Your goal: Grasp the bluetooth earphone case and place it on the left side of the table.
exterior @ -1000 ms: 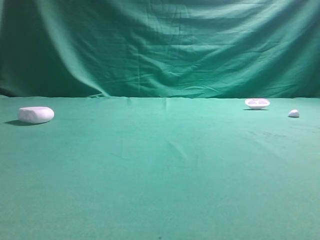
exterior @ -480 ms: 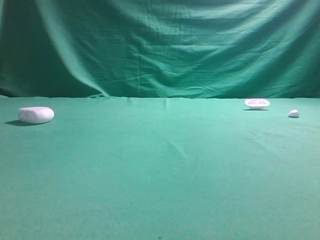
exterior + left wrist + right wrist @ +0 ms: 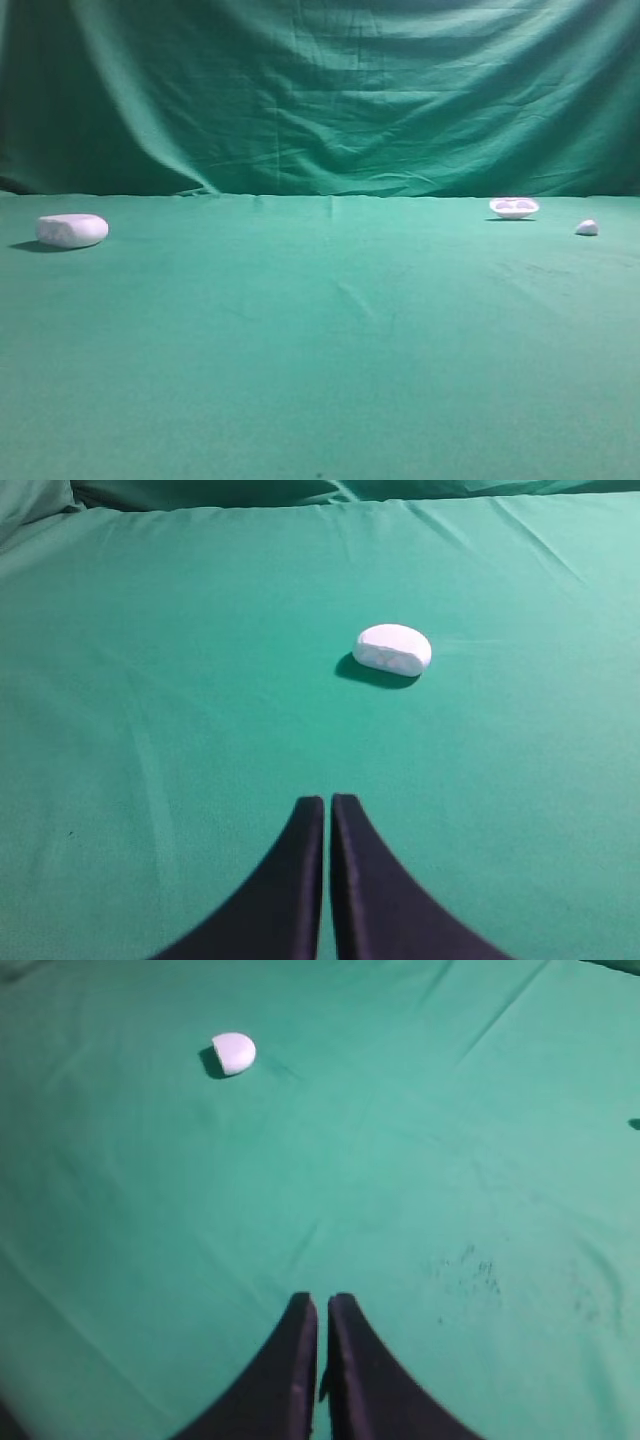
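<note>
Both fingers [image 3: 327,805] [image 3: 322,1305] pressed together — low, level.

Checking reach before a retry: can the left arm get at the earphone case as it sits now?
Probably yes. The bluetooth earphone case lies alone on open green table, ahead and slightly right of the left claw, with nothing between them. The claw is shut and would need to open first.

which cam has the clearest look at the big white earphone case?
Left wrist: the smooth white rounded bluetooth earphone case sits mid-frame, unobstructed, with its flat side visible, ahead of the shut left gripper. Exterior high shows it small at the far left. Right wrist shows it small at the upper left.
</note>
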You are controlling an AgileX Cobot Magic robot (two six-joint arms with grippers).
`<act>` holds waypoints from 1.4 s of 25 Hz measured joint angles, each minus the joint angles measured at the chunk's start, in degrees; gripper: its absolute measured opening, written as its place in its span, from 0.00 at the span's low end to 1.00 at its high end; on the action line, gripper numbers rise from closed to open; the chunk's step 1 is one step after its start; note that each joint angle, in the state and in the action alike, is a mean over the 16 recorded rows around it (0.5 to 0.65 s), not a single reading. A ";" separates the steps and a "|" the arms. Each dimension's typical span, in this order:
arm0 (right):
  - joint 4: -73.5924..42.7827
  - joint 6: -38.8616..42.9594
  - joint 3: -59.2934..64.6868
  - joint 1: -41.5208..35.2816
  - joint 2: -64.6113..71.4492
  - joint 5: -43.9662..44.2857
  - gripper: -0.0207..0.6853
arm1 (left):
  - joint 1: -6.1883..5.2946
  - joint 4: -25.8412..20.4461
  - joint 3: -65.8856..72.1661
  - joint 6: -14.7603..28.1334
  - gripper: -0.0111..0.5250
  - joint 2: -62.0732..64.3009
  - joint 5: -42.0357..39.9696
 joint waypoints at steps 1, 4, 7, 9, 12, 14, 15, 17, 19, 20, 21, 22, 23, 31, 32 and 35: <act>-0.07 -0.33 1.25 -1.18 -1.02 -0.92 0.03 | 0.00 0.00 0.00 0.00 0.02 0.00 0.00; -0.28 -0.81 5.63 -5.66 -4.53 -4.37 0.03 | 0.00 0.00 0.00 0.00 0.02 0.00 0.00; -0.42 -0.96 11.04 -11.43 -8.71 -8.78 0.03 | 0.00 0.00 0.00 0.00 0.02 0.00 0.00; -0.34 -1.01 15.22 -15.67 -11.78 -11.99 0.03 | 0.00 0.00 0.00 0.00 0.02 0.00 0.00; 0.00 -1.04 21.77 -21.80 -16.47 -16.50 0.03 | 0.00 0.00 0.00 0.00 0.02 0.00 0.00; 0.34 -1.05 25.80 -25.34 -19.49 -19.06 0.03 | 0.00 0.00 0.00 0.00 0.02 0.00 0.00; 0.53 -1.06 27.63 -26.91 -20.94 -20.17 0.03 | 0.00 0.00 0.00 0.00 0.02 0.00 0.00; 0.93 -1.06 30.85 -29.53 -23.60 -22.00 0.03 | 0.00 0.00 0.00 0.00 0.02 0.00 0.00; 1.38 -1.06 33.50 -31.50 -25.88 -23.15 0.03 | 0.00 0.00 0.00 0.00 0.02 0.00 0.00; 1.63 -1.06 34.57 -32.24 -26.88 -23.42 0.03 | 0.00 0.00 0.00 0.00 0.02 0.00 0.00; 1.88 -1.06 35.49 -32.83 -27.77 -23.57 0.03 | 0.00 0.00 0.00 0.00 0.02 0.00 0.00; 2.14 -1.06 36.24 -33.31 -28.57 -23.60 0.03 | 0.00 0.00 0.00 0.00 0.02 0.00 0.00; 2.40 -1.06 36.82 -33.68 -29.27 -23.51 0.03 | 0.00 0.00 0.00 0.00 0.02 0.00 0.00; 3.62 -1.06 37.77 -34.51 -31.85 -20.87 0.03 | 0.00 0.00 0.00 0.00 0.02 0.00 0.00; 3.70 -1.06 37.77 -34.52 -31.88 -20.55 0.03 | 0.00 0.00 0.00 0.00 0.02 0.00 0.00; 3.89 -1.06 37.76 -34.52 -31.91 -19.91 0.03 | 0.00 0.00 0.00 0.00 0.02 0.00 0.00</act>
